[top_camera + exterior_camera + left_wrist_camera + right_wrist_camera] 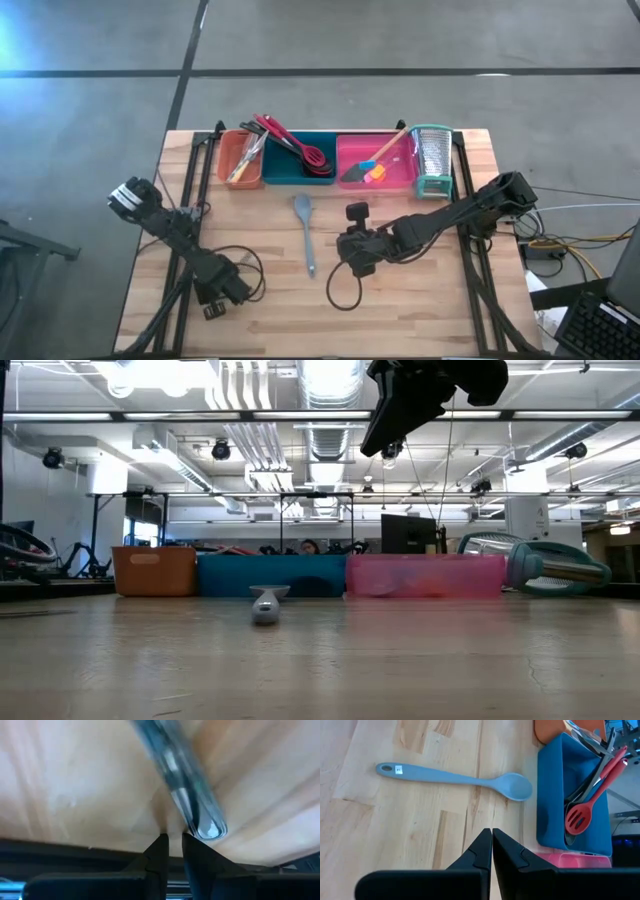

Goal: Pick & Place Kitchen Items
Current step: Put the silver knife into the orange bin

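A grey-blue long-handled spoon [305,232] lies flat on the wooden table, bowl toward the trays; it also shows in the right wrist view [460,779] and end-on in the low view [267,603]. My right gripper [347,256] hangs above the table just right of the spoon, shut and empty [491,834]. Red and black spoons [297,148] lie in the teal tray [282,176]. Metal utensils [245,157] lie in the orange tray. A spatula and small orange and blue tools [372,168] lie in the pink tray. My left gripper [215,292] waits near the table's near left corner, slightly open.
Orange [153,570], teal [270,575] and pink [425,575] trays stand in a row along the far edge. The metal grater [433,160] lies at their right end. Black cables [342,290] loop on the table near both grippers. Bare wood lies around the spoon.
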{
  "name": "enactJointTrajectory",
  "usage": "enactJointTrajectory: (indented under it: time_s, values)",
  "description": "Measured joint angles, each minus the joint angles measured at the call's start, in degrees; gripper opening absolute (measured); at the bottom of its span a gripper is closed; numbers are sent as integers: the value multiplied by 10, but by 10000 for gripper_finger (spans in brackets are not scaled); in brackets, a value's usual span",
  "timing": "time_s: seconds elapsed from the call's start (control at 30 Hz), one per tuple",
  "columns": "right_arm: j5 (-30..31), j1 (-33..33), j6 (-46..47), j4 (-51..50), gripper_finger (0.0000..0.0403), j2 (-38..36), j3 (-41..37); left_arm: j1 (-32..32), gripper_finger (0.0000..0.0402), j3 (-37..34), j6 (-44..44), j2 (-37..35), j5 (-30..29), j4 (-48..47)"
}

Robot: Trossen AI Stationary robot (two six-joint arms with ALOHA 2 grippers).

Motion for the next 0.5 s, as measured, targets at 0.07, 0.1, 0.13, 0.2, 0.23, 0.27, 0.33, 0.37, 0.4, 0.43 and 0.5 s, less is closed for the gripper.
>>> enactJointTrajectory:
  time_s: [0.07, 0.1, 0.13, 0.2, 0.23, 0.27, 0.33, 0.37, 0.4, 0.43, 0.5]
  values:
    - [0, 0, 0, 0, 8, 0, 0, 7, 57, 6, 14, 1, -7, 3]
    - [0, 0, 0, 0, 8, 0, 0, 11, 57, 9, 23, 1, -11, 4]
    - [0, 0, 0, 0, 8, 0, 0, 16, 57, 12, 33, 1, -16, 5]
    - [0, 0, -2, 0, 8, 0, 0, 28, 57, 17, 56, 1, -28, 6]
    - [0, 0, -4, 0, 8, 0, 0, 34, 57, 20, 69, 1, -35, 6]
    - [0, 0, -5, 1, 8, 0, 0, 39, 57, 22, 82, 1, -43, 6]
    - [0, 0, -5, 1, 8, 0, 0, 49, 57, 28, 93, 1, -58, -6]
    - [0, 0, -5, 1, 8, 0, 0, 53, 57, 32, 95, 1, -70, -24]
    - [0, 0, -5, 1, 8, 0, 0, 56, 55, 37, 97, 1, -87, -51]
    - [0, 0, -7, 1, 8, 0, 0, 55, 52, 43, 99, 1, -115, -86]
    - [0, 0, -13, 1, 8, 0, 0, 55, 44, 51, 103, 0, -175, -155]
